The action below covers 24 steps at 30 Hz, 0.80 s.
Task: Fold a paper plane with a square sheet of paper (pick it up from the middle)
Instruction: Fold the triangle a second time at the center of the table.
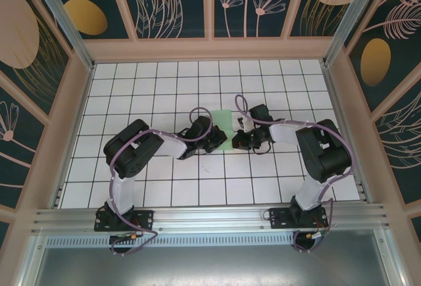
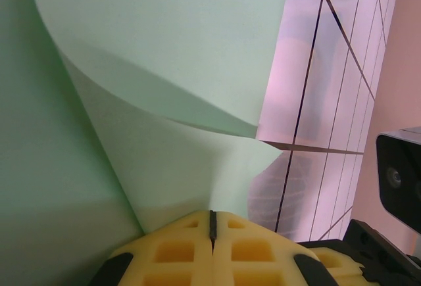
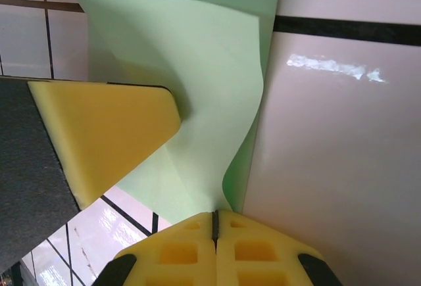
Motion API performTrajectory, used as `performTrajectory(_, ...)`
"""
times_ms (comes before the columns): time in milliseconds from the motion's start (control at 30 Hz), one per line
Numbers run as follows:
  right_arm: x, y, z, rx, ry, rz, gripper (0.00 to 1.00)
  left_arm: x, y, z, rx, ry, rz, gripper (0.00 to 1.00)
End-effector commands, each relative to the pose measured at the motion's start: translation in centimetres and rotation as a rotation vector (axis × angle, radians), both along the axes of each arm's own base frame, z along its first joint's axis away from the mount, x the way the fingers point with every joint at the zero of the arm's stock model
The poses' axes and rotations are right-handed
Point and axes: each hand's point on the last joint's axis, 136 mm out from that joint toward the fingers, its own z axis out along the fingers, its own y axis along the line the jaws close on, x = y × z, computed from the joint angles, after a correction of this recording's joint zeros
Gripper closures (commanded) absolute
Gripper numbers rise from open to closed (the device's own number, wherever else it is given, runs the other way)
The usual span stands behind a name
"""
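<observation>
Left gripper [image 2: 212, 232] and right gripper [image 3: 215, 224] each pinch the square sheet of paper [image 1: 223, 119], which bows between them (thin, limp, tear-prone); light edge-midpoint holds judged advisable.

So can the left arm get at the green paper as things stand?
Probably yes: its tool is shut right on the edge of the paper, with nothing in between.

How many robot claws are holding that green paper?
2. The left gripper pinches the green paper from its left, the right gripper from its right, in the middle of the table.
</observation>
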Motion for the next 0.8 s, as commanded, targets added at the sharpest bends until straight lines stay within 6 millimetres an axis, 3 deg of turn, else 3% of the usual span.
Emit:
performTrajectory(0,-0.1,-0.4,1.9,-0.003,0.0,-0.013,0.98,-0.2,0.9,-0.8,0.038,0.018,0.028,1.0)
performTrajectory(100,0.8,0.4,4.2,0.046,-0.04,-0.016,0.98,-0.3,0.9,-0.9,0.038,0.02,0.026,1.0)
performTrajectory(233,0.7,1.1,4.6,0.084,-0.033,-0.006,0.98,-0.2,0.8,-0.8,0.032,0.02,0.024,1.0)
performTrajectory(433,0.5,1.5,3.0,0.064,-0.002,0.009,0.98,-0.2,0.7,-0.7,0.03,0.019,0.025,1.0)
performTrajectory(600,0.3,0.7,0.5,-0.004,0.035,0.006,0.98,-0.2,0.6,-0.7,0.029,0.021,0.023,1.0)
performTrajectory(767,0.1,-1.6,-2.4,-0.151,0.045,-0.026,0.98,0.0,0.5,-0.3,0.03,0.002,0.016,0.98)
